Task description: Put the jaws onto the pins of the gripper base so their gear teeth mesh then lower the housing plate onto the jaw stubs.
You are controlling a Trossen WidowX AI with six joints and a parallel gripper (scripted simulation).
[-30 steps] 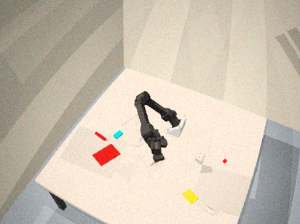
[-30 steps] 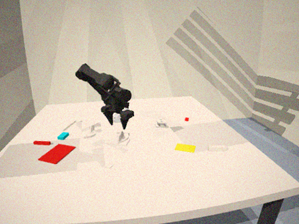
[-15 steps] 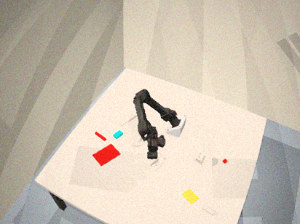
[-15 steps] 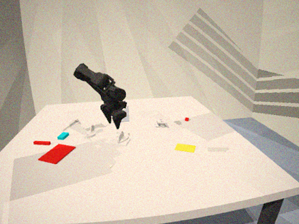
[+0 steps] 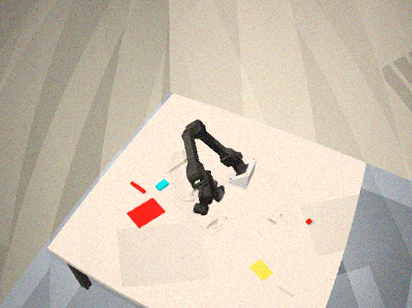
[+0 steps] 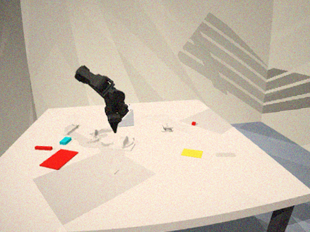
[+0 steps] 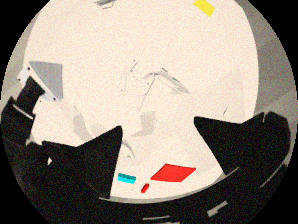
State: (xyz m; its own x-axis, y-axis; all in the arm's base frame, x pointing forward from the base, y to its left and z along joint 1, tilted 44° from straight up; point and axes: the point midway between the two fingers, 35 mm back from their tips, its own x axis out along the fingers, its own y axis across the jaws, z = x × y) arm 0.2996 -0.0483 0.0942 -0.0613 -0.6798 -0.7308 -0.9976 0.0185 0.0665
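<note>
Pale parts (image 5: 215, 222) (image 6: 126, 142) (low ones) obstruct the way below the fingers.

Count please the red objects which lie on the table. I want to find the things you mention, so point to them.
3: a flat red rectangle (image 5: 146, 212) (image 6: 59, 159) (image 7: 173, 173), a red bar (image 5: 138, 187) (image 6: 43, 148) (image 7: 145, 188) beside it, a small red block (image 5: 309, 221) (image 6: 193, 123) across the table.

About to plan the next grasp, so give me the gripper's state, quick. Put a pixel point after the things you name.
Gripper (image 5: 200, 210) (image 6: 114, 129) (image 7: 160, 124): open, fingers wide apart, holding nothing, above the table (image 5: 235, 304) (image 6: 199, 192) (image 7: 165, 30).
</note>
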